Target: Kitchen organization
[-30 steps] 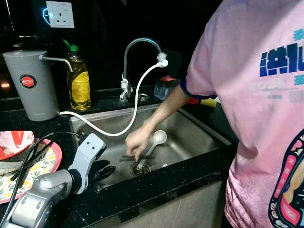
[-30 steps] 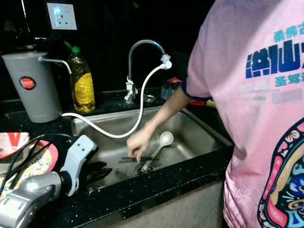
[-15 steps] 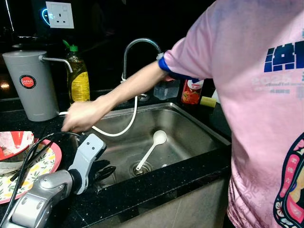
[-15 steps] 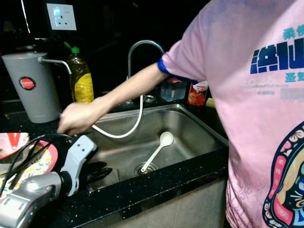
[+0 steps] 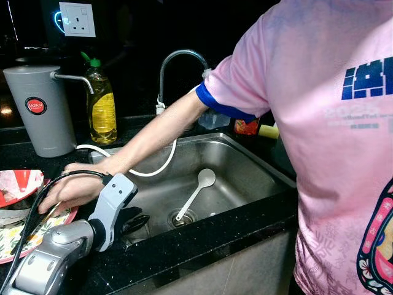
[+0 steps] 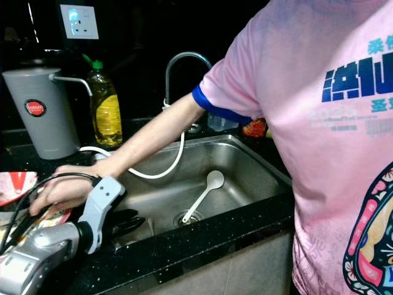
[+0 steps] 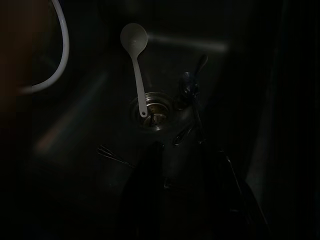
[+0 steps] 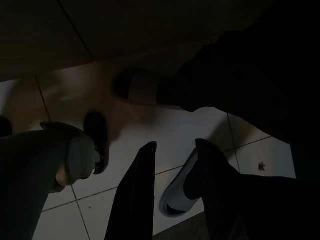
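My left gripper (image 5: 136, 221) hangs at the near-left corner of the sink (image 5: 258, 161), its two black fingers spread a little and holding nothing, the silver arm behind it resting over the speckled black countertop (image 5: 202, 236). My right gripper (image 8: 175, 190) hangs idle over pale floor tiles (image 8: 125, 200), its fingers parted and empty.

Just left of the sink's near corner, a person's hand (image 5: 67, 190) holds a thin utensil over the patterned plates (image 5: 27, 227) with red rims, beside a loop of my black cable (image 5: 43, 196). The person's bare forearm stretches across the sink's left edge, and their pink printed T-shirt (image 5: 331, 135) with a blue sleeve band stands off the sink's right end.

Inside the sink, which is a brushed steel basin, a white plastic soup spoon (image 5: 198, 190) lies slanted, its handle tip touching the round drain (image 5: 182, 217) and its bowl pointing toward the back wall. In the dim left wrist view a dark metal utensil (image 7: 191, 92) lies just beside the drain.

A white flexible hose (image 5: 153, 169) curves down from the arched chrome faucet (image 5: 178, 58) behind the sink. Left of the faucet stand a yellow dish-soap bottle (image 5: 102, 107) with a green cap and a tall grey cylindrical canister (image 5: 38, 110) with a round red label. On the dark wall above them sits a white socket (image 5: 77, 18).
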Robot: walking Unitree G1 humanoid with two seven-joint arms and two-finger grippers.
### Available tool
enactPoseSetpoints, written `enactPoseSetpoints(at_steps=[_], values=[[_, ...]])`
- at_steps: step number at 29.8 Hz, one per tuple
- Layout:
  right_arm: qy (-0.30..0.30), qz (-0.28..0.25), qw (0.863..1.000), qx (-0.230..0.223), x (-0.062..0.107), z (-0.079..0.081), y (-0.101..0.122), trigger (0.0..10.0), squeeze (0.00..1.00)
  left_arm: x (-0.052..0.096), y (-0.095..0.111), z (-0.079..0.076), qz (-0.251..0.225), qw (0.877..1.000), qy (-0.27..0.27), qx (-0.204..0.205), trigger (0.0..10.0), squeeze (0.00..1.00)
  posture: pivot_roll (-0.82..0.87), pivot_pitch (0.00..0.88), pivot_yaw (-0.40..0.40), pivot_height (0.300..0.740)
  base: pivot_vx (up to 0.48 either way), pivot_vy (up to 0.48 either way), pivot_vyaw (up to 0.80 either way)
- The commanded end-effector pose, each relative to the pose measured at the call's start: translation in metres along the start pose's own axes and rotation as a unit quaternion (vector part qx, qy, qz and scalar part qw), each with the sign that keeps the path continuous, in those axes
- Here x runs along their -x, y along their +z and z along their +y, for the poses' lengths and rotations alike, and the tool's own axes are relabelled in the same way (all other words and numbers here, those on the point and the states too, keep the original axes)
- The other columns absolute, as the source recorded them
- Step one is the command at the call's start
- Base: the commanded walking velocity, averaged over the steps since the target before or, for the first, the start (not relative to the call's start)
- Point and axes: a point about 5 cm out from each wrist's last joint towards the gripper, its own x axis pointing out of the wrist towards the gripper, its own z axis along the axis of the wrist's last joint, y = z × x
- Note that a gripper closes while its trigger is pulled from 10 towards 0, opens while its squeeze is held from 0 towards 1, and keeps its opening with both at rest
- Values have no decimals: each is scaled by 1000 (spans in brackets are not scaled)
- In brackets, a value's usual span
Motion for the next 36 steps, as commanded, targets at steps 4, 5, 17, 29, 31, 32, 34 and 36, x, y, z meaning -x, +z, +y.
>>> enactPoseSetpoints(at_steps=[4, 5, 17, 29, 31, 32, 34, 36], values=[[-2, 10, 1000, -7, 1, 1, -6, 10000, 0, -1, -10, -4, 23, 1000, -11, 12, 10000, 0, -33, 0, -51, 740, 0, 0, 0], [-2, 10, 1000, -7, 1, 1, -7, 10000, 0, -1, -10, -3, 23, 1000, -11, 12, 10000, 0, -32, 0, -50, 740, 0, 0, 0], [-6, 18, 1000, -19, 3, 3, -14, 10000, 0, -1, -11, -2, 26, 999, -17, 14, 10000, 0, -37, 0, -35, 740, 0, 0, 0], [-5, 24, 1000, -21, 4, 5, -19, 10000, 0, 2, -11, -2, 27, 999, -17, 15, 10000, 0, -33, 0, -40, 740, 0, 0, 0], [-3, 23, 1000, -19, 4, 6, -19, 10000, 0, 2, -11, -2, 26, 999, -15, 16, 10000, 0, -33, 0, -40, 740, 0, 0, 0], [-1, 23, 1000, -16, 4, 6, -18, 10000, 0, 3, -10, -1, 24, 1000, -11, 16, 10000, 0, -28, 0, -43, 740, 0, 0, 0], [-1, 23, 1000, -15, 4, 5, -18, 10000, 0, 3, -10, -1, 23, 1000, -8, 16, 10000, 0, -27, 0, -45, 740, 0, 0, 0], [-3, 23, 1000, -15, 4, 4, -17, 10000, 0, 3, -10, 0, 22, 1000, -6, 17, 10000, 0, -29, 0, -43, 740, 0, 0, 0]])
